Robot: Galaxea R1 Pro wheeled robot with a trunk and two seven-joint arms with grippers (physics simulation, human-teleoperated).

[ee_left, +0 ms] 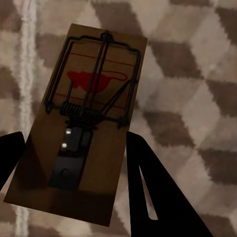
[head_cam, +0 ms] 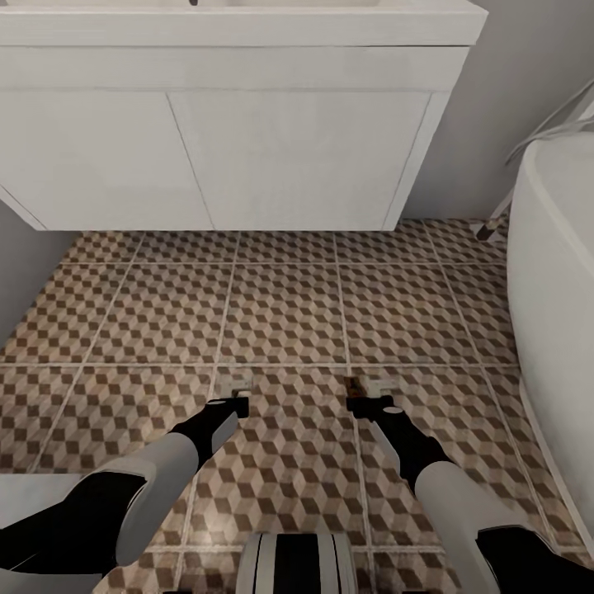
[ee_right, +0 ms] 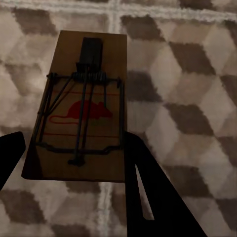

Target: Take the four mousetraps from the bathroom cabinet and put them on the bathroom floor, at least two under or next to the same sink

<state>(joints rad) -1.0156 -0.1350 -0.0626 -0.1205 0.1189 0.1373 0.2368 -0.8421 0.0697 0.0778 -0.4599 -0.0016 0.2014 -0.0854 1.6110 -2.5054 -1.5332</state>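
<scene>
Two mousetraps are in hand, both over the cube-patterned bathroom floor [head_cam: 289, 313]. In the left wrist view, a brown wooden mousetrap [ee_left: 94, 84] with a red mark and a dark wire spring sits between the dark fingers of my left gripper [ee_left: 74, 143], which is shut on its near end. My right gripper [ee_right: 73, 140] is shut the same way on a second mousetrap [ee_right: 84, 113]. From the head view, the left gripper [head_cam: 237, 398] and right gripper [head_cam: 367, 398] hang side by side, about two tiles in front of the white sink unit [head_cam: 231, 157]. The cabinet is in view.
The white sink unit hangs off the wall, with tiled floor running beneath it. A white bathtub [head_cam: 553, 272] curves along the right side, and a dark-tipped leg [head_cam: 487, 231] stands by its far end. A grey wall [head_cam: 25, 264] closes the left. The robot's base [head_cam: 297, 561] is at the bottom.
</scene>
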